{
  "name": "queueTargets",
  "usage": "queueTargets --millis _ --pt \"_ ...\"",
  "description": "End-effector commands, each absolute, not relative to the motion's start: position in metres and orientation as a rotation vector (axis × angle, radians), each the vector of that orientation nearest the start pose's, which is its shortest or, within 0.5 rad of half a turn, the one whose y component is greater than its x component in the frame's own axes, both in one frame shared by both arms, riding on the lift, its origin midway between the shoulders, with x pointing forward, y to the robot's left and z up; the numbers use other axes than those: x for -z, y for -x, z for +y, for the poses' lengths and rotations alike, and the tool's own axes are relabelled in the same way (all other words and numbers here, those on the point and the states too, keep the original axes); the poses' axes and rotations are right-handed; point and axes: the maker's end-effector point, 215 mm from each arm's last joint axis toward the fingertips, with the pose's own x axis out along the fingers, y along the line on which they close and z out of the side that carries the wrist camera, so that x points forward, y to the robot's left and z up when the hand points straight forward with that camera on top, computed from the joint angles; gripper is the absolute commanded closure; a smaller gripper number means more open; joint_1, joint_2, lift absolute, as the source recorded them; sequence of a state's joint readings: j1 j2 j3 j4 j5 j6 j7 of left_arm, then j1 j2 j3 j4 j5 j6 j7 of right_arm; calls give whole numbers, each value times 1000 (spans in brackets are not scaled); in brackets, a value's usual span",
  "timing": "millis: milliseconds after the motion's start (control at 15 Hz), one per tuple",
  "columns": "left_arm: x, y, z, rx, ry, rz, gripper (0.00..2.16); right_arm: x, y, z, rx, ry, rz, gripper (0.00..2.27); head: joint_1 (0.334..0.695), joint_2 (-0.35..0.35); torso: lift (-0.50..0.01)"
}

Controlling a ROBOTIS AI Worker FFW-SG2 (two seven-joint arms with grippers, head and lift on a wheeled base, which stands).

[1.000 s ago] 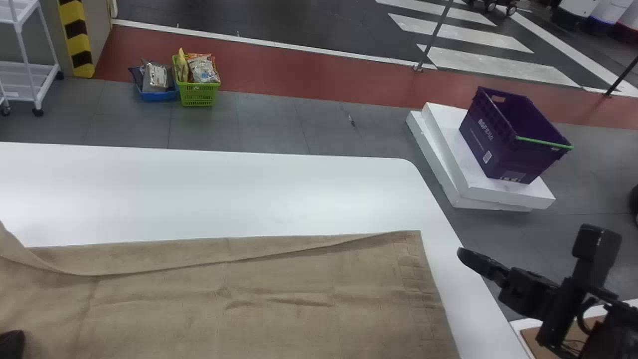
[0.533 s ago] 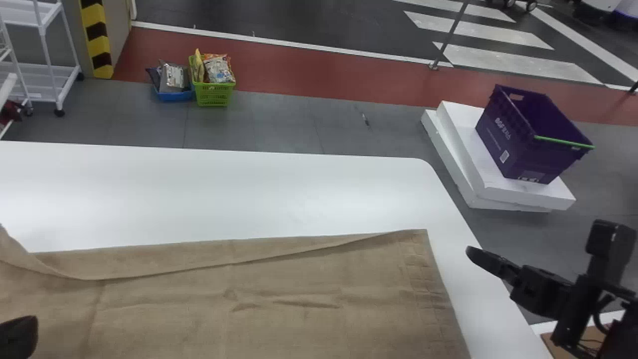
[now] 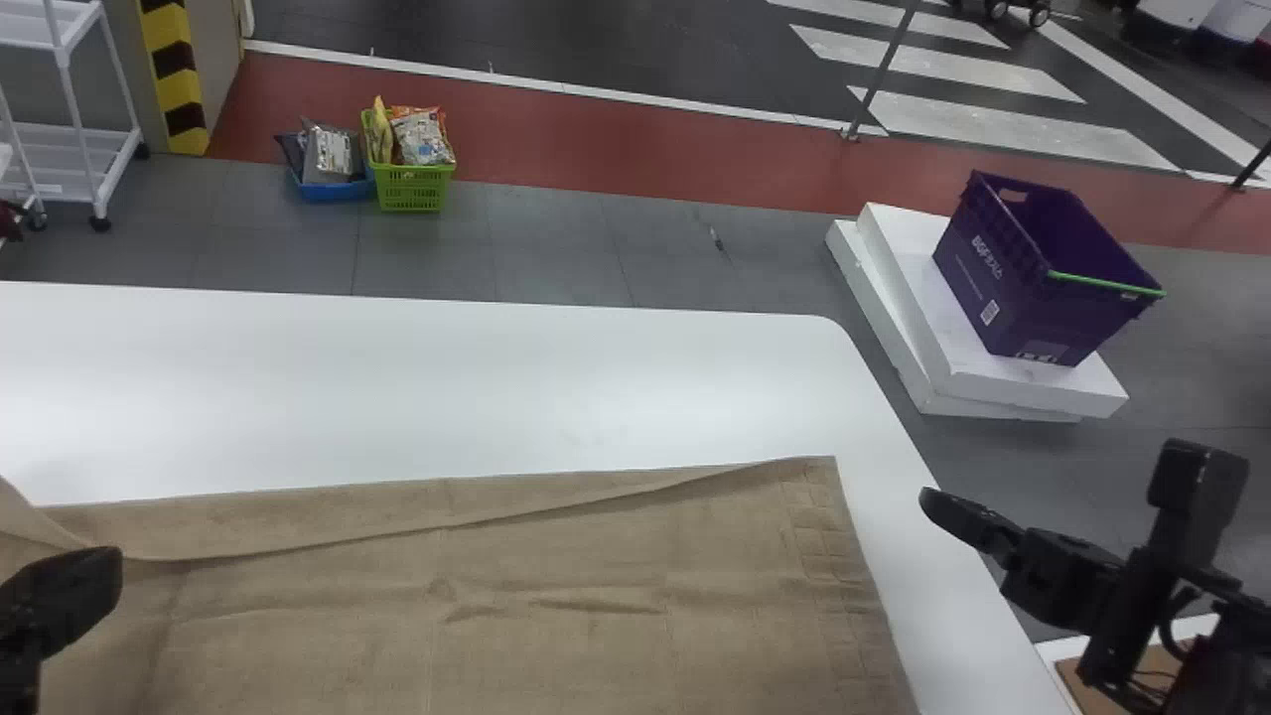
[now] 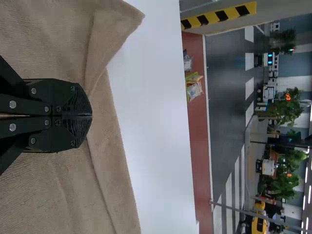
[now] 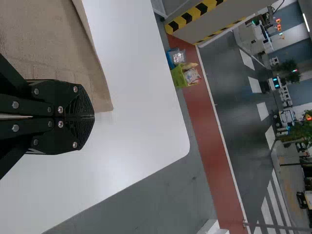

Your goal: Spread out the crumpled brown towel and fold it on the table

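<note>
Head view: the brown towel [image 3: 496, 596] lies mostly spread on the table [image 3: 447, 387], under and beside the left end effector [image 3: 84, 586], probably so its turned-over far edge can be straightened before folding. The right end effector [image 3: 953, 511] is parked beside it. The left has advanced farther over the cloth.

Left wrist view: closed, apparently empty, near the folded-back flap [image 4: 112, 31].

Right wrist view: closed, holding nothing.

Rough cloth towel [image 3: 556, 645]; smooth, perhaps glossy table [image 3: 397, 387].
</note>
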State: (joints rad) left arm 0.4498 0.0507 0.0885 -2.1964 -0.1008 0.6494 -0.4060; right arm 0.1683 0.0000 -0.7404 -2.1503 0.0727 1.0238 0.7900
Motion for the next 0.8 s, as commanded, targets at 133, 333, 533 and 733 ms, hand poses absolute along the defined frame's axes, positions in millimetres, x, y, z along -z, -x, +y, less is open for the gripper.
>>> queueTargets --millis 133,333,533,733 --pt "432 -445 214 281 -95 514 1868 384 -406 -454 12 -257 528 1781 695 -315 -127" --pt "434 -447 228 256 -126 521 1872 383 -405 -456 17 -245 527 1781 695 -309 -127" --pt "433 -435 248 226 -138 529 1872 381 -405 -458 20 -243 522 1781 695 -293 -127" --pt "434 -427 265 202 -157 540 1872 382 -407 -454 12 -243 523 1781 695 -272 -127"
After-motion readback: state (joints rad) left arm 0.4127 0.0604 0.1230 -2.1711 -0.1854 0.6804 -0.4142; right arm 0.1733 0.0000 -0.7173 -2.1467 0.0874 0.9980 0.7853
